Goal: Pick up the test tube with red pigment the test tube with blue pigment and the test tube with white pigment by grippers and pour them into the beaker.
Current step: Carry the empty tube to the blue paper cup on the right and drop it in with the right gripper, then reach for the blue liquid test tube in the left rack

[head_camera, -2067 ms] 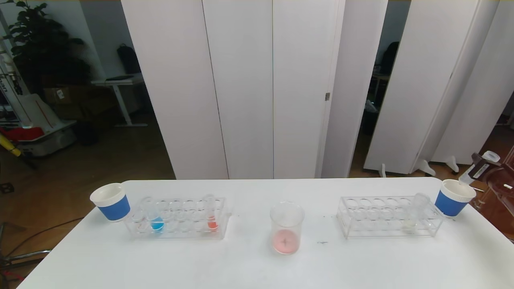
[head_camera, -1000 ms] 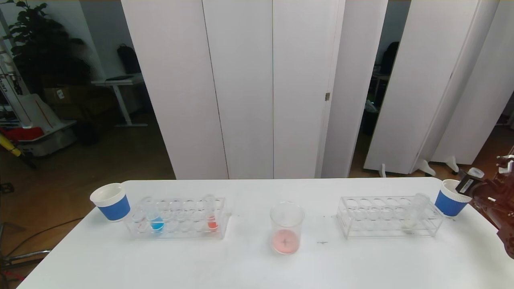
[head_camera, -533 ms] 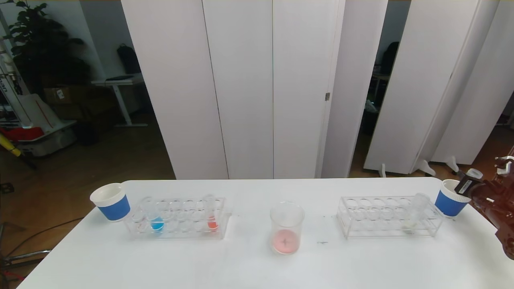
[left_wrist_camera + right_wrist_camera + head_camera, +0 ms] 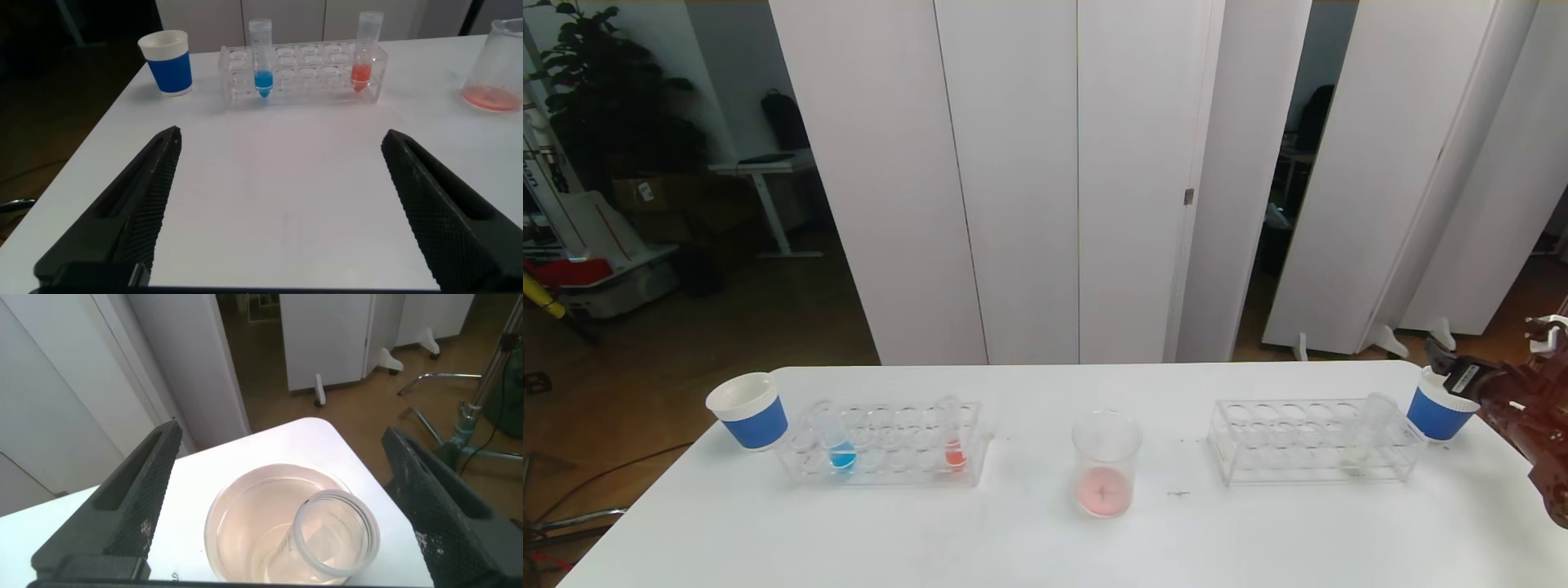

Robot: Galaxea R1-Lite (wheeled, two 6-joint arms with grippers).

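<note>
The right hand [image 4: 1444, 365] hovers just above the right-hand blue-banded cup [image 4: 1439, 412] at the far right corner of the counter [image 4: 1029, 539], its fingers spread wide and holding nothing. In the right wrist view an empty clear tube [image 4: 335, 532] lies inside that cup [image 4: 245, 531], leaning on the wall with its open mouth up toward the camera. The cup appears to serve as a discard bin for spent tubes, which would explain the hand's position over it.

The beaker [image 4: 1105, 462] stands upright at the counter's centre between the two racks and holds pinkish-red pigment at its bottom, so the red pour looks done.

The test tube with blue pigment [image 4: 837, 441] stands in the left rack [image 4: 886, 445], long axis vertical, mouth up, rounded bottom with pigment down. A tube with orange-red pigment [image 4: 952, 437] stands upright in the same rack, well apart from it. A second blue-banded cup [image 4: 749, 410] sits just beside the rack's left end.

The test tube with white pigment [image 4: 1364, 433] sits in the right rack [image 4: 1315, 441] near its right end, slightly tilted, mouth up, pale pigment at the bottom.

The left hand [image 4: 278, 204] is open and empty, low over bare counter in front of the left rack, facing the blue tube. Blue and white pours judged not yet done.
</note>
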